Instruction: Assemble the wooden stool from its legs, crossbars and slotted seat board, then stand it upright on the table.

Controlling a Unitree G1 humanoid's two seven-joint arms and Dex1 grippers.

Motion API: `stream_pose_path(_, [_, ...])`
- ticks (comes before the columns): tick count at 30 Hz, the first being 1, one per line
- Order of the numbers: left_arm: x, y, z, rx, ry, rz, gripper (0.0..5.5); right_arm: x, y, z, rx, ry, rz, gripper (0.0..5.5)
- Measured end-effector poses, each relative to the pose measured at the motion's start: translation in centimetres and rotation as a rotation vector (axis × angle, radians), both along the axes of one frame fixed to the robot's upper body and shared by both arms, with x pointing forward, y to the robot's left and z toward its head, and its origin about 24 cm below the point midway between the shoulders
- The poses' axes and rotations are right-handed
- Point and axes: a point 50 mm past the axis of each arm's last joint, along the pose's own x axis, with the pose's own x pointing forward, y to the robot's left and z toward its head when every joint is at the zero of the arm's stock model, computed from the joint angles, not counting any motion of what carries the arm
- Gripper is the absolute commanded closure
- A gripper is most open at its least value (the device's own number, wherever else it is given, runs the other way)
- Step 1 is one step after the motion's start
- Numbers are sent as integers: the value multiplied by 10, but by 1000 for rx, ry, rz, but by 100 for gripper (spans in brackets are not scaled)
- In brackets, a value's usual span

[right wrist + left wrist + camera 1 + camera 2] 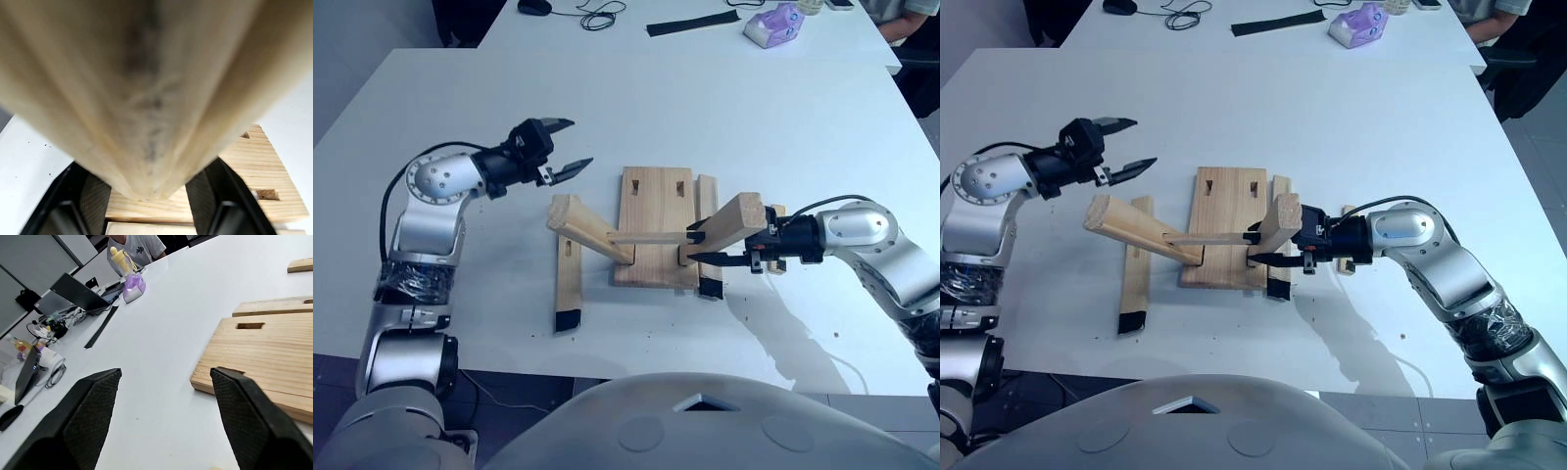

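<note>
The slotted seat board (654, 211) lies flat at the table's middle. Over it stands a half-built frame: a left leg (585, 227) and a right leg (732, 221), both tilted, joined by a thin crossbar (651, 238). My right gripper (697, 245) is shut on the right leg's lower end, and that leg (146, 88) shows close up in the right wrist view. My left gripper (563, 149) hangs open and empty above the table, left of the board (264, 352). One loose leg (569, 284) with a black tip lies at the front left. Another (707, 196) lies along the board's right edge.
A short wooden piece (776, 211) lies right of the board, behind my right gripper. A second table at the back carries a purple tissue pack (773, 24), a black strip (693, 24), cables and a mouse (534, 7). The white table (431, 88) is bare at the left and back.
</note>
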Motion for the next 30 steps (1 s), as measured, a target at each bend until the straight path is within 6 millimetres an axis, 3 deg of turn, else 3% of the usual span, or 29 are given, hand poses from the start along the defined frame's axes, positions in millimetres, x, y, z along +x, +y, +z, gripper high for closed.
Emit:
stream_pose_path(9, [0,-6,-6,-41,3,40,211,9,1,-2,5,7,-43,351])
stream_pose_path(11, [0,-6,-6,-44,4,42,211,9,2,-2,5,6,-45,308])
stream_pose_path(12, [0,-7,-6,-45,4,41,211,9,0,-7,-42,12,-59,292])
stream_pose_path(13, [0,-8,-6,-48,6,42,211,5,-12,-37,-194,106,-139,277])
stream_pose_path(14, [-1,-7,-8,-44,13,51,211,-1,-18,-55,-231,174,-184,275])
stream_pose_path(23, [0,-16,-5,-64,10,45,211,-5,-11,-51,-218,131,-295,275])
stream_pose_path(30, [-11,-11,-2,-146,27,100,211,-32,-35,-30,-62,191,-482,275])
